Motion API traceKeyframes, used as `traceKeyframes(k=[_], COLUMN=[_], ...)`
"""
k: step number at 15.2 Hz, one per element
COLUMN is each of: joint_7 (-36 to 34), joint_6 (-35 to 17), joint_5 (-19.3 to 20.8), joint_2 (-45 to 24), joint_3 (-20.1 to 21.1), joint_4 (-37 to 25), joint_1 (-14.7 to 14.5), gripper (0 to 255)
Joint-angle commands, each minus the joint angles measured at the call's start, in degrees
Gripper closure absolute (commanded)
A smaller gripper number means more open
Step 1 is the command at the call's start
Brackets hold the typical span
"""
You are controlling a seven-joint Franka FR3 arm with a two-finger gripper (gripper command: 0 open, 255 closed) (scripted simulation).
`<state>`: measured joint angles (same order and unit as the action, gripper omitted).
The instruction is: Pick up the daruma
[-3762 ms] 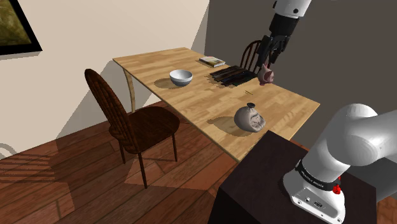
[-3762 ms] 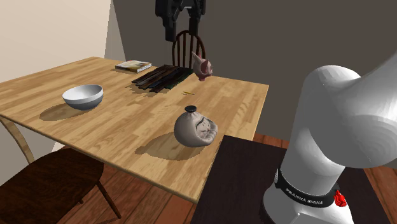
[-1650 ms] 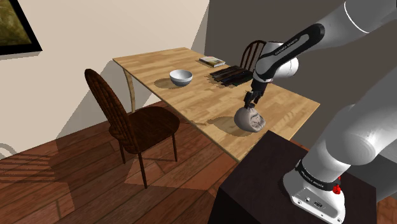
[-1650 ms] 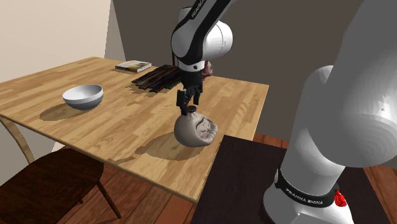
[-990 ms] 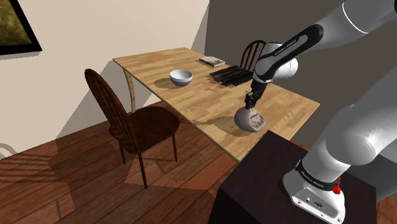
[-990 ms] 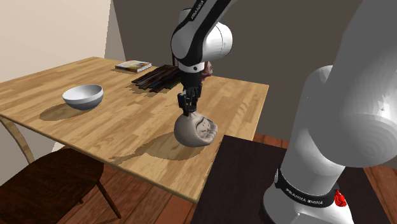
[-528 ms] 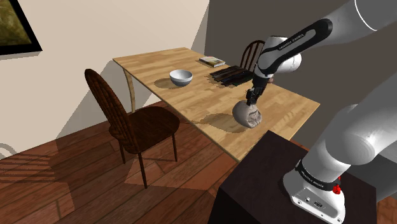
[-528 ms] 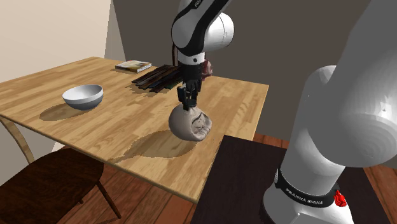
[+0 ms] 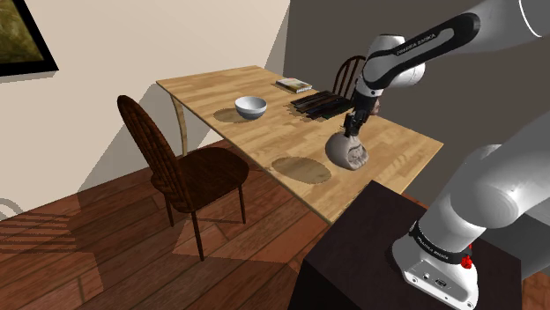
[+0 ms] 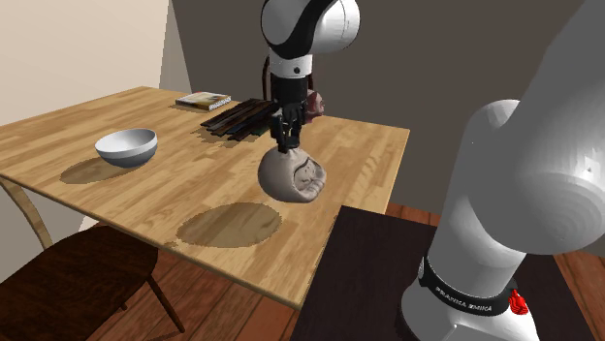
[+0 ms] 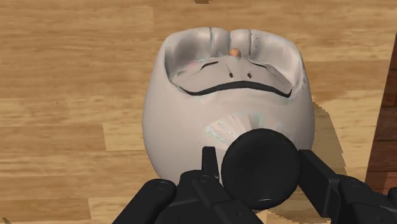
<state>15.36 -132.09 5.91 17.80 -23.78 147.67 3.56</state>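
Daruma [image 9: 347,151] is hanging clear of the table [image 9: 264,132], with its shadow [image 9: 301,169] sitting on the wood below. It's looking like a round, hard, smooth shell to me, probably lightish but slippery, so I'm guessing the little black knob [image 11: 259,167] on top is the handle. Gripper [image 9: 353,129] is pinching exactly that, fingers nearly closed, touching nothing else.

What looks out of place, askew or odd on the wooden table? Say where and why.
The round grey daruma hangs above the wooden table, clasped by its black top knob in the black gripper; its oval shadow lies apart below. Nothing looks spilled.
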Motion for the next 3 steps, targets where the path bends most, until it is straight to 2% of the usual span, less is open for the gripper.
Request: traceKeyframes(k=[1,3], joint_7=[-0.3,-0.3], joint_6=[1.8,1.9], joint_5=[0.3,0.4], joint_2=[1.2,1.3], joint_3=[0.3,0.3], joint_4=[-0.7,-0.8], joint_1=[0.2,0.2], gripper=[255,255])
